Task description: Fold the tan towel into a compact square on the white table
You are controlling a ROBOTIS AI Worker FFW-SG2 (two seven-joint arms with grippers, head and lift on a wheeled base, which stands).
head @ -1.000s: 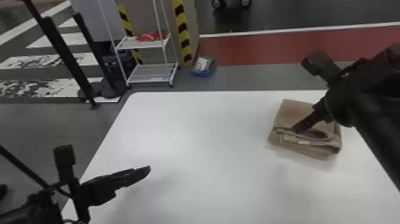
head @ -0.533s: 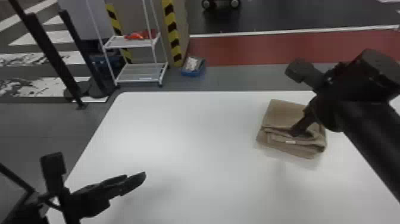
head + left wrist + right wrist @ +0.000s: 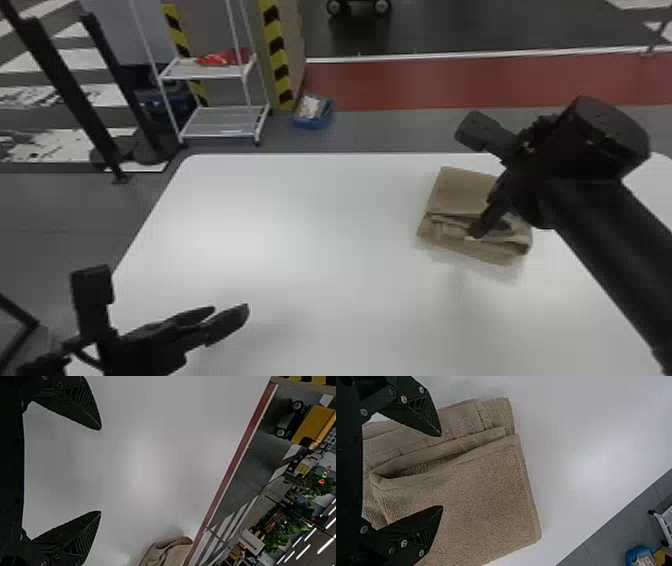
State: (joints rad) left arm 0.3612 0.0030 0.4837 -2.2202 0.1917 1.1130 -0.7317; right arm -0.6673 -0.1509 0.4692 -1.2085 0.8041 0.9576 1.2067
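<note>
The tan towel (image 3: 457,192) lies folded in layers on the right part of the white table (image 3: 300,240), its near side showing uneven, stacked edges. My right gripper (image 3: 482,225) is over the towel. In the right wrist view the right gripper (image 3: 442,471) is open above the towel (image 3: 486,494), one finger on each side of a raised, gaping fold. Over the table's near left part is my left gripper (image 3: 230,317), well away from the towel. The left wrist view has the left gripper (image 3: 100,470) open with nothing between its fingers, and part of the towel (image 3: 170,552) beyond.
Past the table's far edge stand a white wire shelf (image 3: 215,122) and a blue bin (image 3: 312,120) on the floor. Black posts (image 3: 75,85) rise beyond the table's left side.
In the head view, table, towel and background have shifted left together. The right arm's wrist has turned and sits a little differently over the towel, which keeps its folded shape.
</note>
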